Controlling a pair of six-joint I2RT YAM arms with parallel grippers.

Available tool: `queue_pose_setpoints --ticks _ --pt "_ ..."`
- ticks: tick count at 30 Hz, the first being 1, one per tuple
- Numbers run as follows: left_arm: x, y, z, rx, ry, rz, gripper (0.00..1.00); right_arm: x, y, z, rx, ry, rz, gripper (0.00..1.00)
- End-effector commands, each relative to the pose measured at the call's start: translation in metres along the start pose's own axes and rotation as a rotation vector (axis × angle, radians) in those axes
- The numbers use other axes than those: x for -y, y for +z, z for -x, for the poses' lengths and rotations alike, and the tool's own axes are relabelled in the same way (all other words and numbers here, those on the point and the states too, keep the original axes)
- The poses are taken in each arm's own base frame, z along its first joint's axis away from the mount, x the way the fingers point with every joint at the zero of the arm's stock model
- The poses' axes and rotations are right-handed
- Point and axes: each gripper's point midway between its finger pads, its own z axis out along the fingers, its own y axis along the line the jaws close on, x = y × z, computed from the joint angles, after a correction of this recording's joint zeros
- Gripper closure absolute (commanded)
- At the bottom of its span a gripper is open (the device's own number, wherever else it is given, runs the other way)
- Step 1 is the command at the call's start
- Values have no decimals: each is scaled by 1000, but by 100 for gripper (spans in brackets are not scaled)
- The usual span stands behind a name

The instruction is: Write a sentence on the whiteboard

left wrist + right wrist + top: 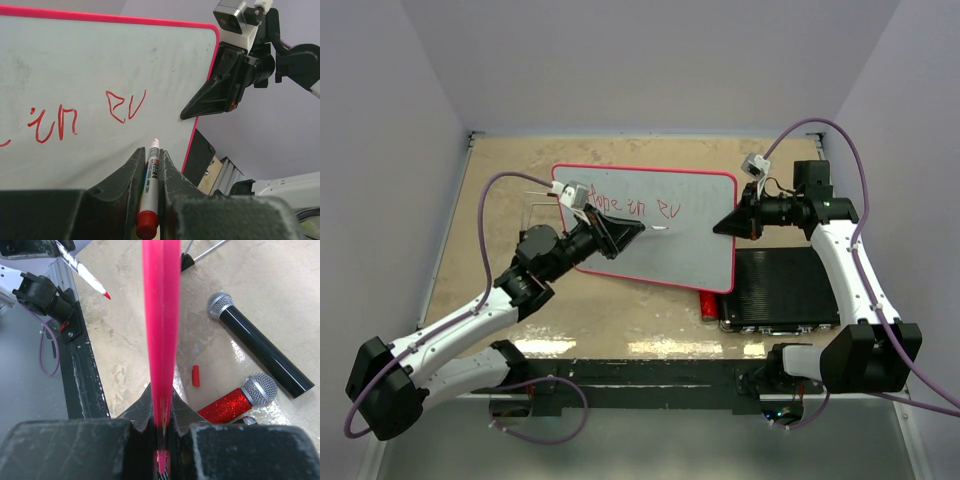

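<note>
The whiteboard (695, 255) with its thin red frame is held tilted above the table. Its red sentence (635, 206) reads "Hope in ev" on one line; the left wrist view shows "in ev" (90, 114). My left gripper (638, 229) is shut on a white marker with a red end (151, 180). The marker's tip points at the board just right of and below the last letter; I cannot tell if it touches. My right gripper (725, 225) is shut on the board's right edge, seen edge-on as a red strip (161, 315) between its jaws (161, 396).
A black ribbed case (790, 290) lies under the board's right side. On the table under the board lie a black microphone (260, 352), a red glitter microphone (234, 404) and a small red cap (195, 375). Grey walls enclose the table.
</note>
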Motion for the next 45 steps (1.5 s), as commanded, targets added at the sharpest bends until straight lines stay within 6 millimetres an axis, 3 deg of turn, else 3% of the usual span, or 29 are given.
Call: queue_pose_setpoints --ticks 1,10,18,45 --pt "17 10 10 9 21 -62 100 -12 -4 22 61 -130 23 100" --pt "20 33 5 -22 51 -63 100 -11 -4 22 61 -126 27 100" --pt "16 43 21 36 67 -24 100 -11 -4 22 61 -125 27 100" --pt "11 64 30 64 81 0 100 -11 -4 21 58 -124 26 100"
